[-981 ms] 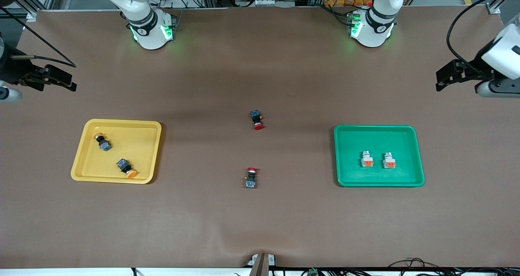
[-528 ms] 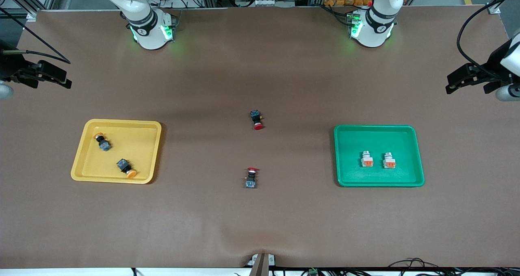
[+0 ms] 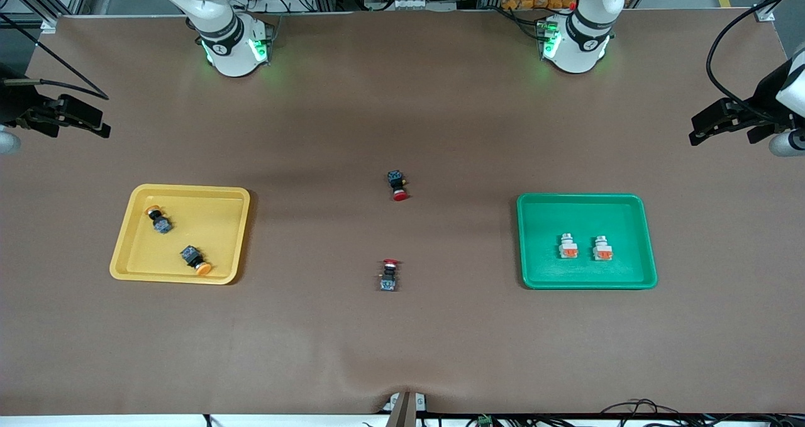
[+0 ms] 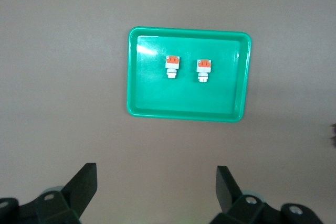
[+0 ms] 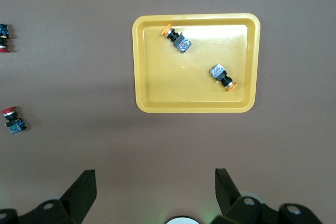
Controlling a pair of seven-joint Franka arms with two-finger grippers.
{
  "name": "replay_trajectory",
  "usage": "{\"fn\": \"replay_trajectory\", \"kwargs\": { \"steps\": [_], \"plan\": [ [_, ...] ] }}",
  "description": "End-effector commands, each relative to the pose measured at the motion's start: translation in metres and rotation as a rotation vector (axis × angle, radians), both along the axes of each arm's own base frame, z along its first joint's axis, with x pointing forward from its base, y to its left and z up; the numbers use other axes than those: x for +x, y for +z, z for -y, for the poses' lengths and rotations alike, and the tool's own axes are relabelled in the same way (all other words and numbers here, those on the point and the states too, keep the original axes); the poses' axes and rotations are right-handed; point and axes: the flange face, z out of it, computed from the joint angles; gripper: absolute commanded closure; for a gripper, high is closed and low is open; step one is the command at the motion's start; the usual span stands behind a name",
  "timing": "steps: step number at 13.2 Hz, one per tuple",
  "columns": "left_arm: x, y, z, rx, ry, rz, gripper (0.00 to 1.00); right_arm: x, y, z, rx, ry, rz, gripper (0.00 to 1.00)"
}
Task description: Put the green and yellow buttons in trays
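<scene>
The yellow tray (image 3: 139,265) lies toward the right arm's end and holds two orange-yellow capped buttons (image 3: 158,219) (image 3: 195,260); it also shows in the right wrist view (image 5: 152,85). The green tray (image 3: 541,270) lies toward the left arm's end and holds two white-bodied buttons (image 3: 568,246) (image 3: 602,248); it also shows in the left wrist view (image 4: 152,103). My left gripper (image 3: 707,127) is open and empty, high above the table's edge at the left arm's end. My right gripper (image 3: 88,121) is open and empty, high above the edge at the right arm's end.
Two red-capped black-blue switches lie on the brown table between the trays, one (image 3: 397,185) farther from the front camera, one (image 3: 388,275) nearer. They also show in the right wrist view (image 5: 3,38) (image 5: 13,120).
Both arms drew outward toward the table's ends between the earliest frame and half a second ago, then held still. The buttons and trays have not moved.
</scene>
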Motion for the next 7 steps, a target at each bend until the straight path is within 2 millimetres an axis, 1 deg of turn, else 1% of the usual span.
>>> {"fn": "replay_trajectory", "kwargs": {
  "steps": [1, 5, 7],
  "plan": [
    [0.0001, 0.0023, 0.0002, -0.02, -0.007, 0.0, 0.0, 0.0026, 0.0054, 0.0024, 0.011, 0.001, -0.003, 0.0],
    [0.0011, 0.0014, -0.0013, -0.021, 0.007, -0.001, 0.0, 0.0015, 0.0015, 0.0023, 0.012, 0.005, -0.021, 0.0],
    [0.0034, -0.0029, -0.0007, -0.018, 0.007, -0.009, 0.0, 0.0013, 0.0014, 0.0023, 0.012, 0.003, -0.022, 0.0]
  ]
}}
